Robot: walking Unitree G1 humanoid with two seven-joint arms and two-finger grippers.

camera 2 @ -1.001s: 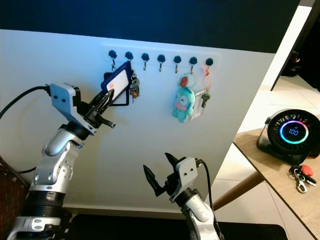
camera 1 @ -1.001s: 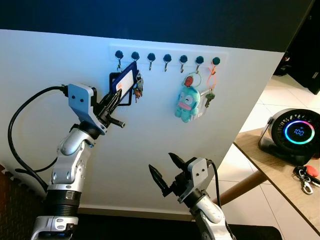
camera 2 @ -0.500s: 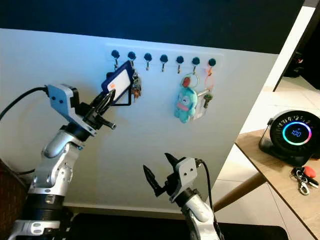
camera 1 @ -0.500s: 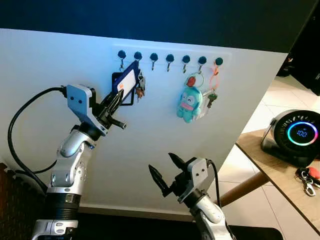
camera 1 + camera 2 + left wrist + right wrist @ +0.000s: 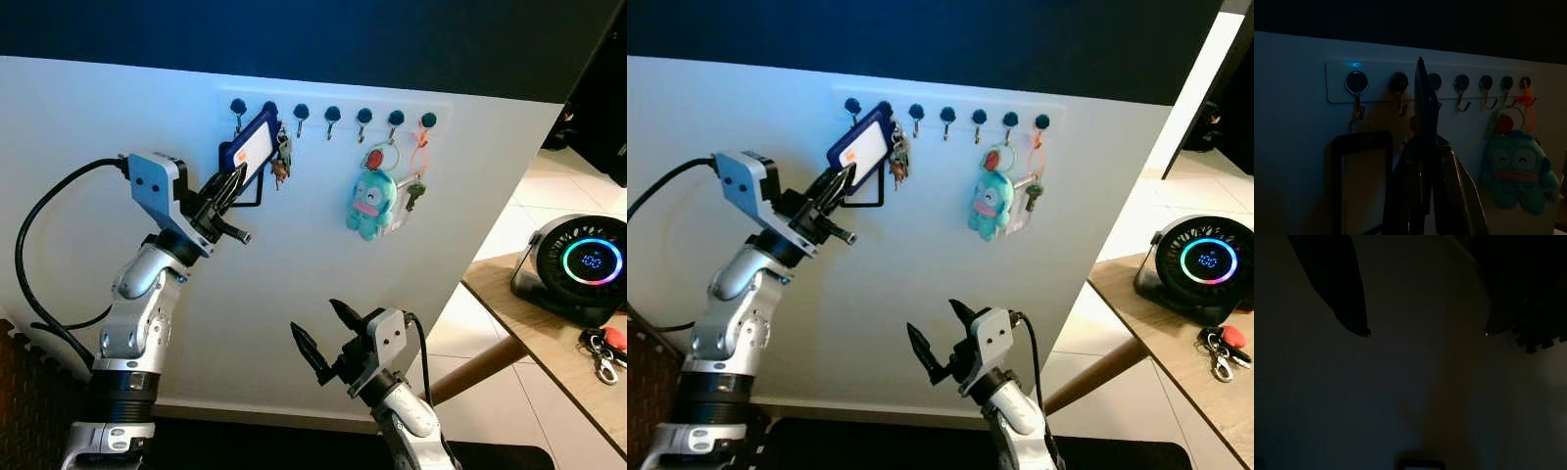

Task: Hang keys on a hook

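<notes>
My left gripper [image 5: 231, 182] is shut on the lower corner of a blue card holder [image 5: 253, 147]; a bunch of keys [image 5: 282, 163] dangles from its top. The holder is raised against the white wall, its top right by the second hook [image 5: 268, 108] of a row of hooks [image 5: 333, 111]. In the left wrist view the holder shows edge-on [image 5: 1421, 98] between the fingers, in front of the hooks. A black card holder [image 5: 1361, 181] hangs from the first hook [image 5: 1356, 84]. Low down, my right gripper [image 5: 317, 329] is open and holds nothing.
A teal plush keychain [image 5: 370, 204] and a key on an orange strap [image 5: 417, 162] hang from hooks further right. At the right stands a wooden table [image 5: 529, 323] with a round device with a glowing ring [image 5: 590, 262] and a red-tagged key bunch [image 5: 604, 345].
My left gripper has lifted the blue card holder and its keys up and slightly right, toward the second hook. The right arm has stayed still.
</notes>
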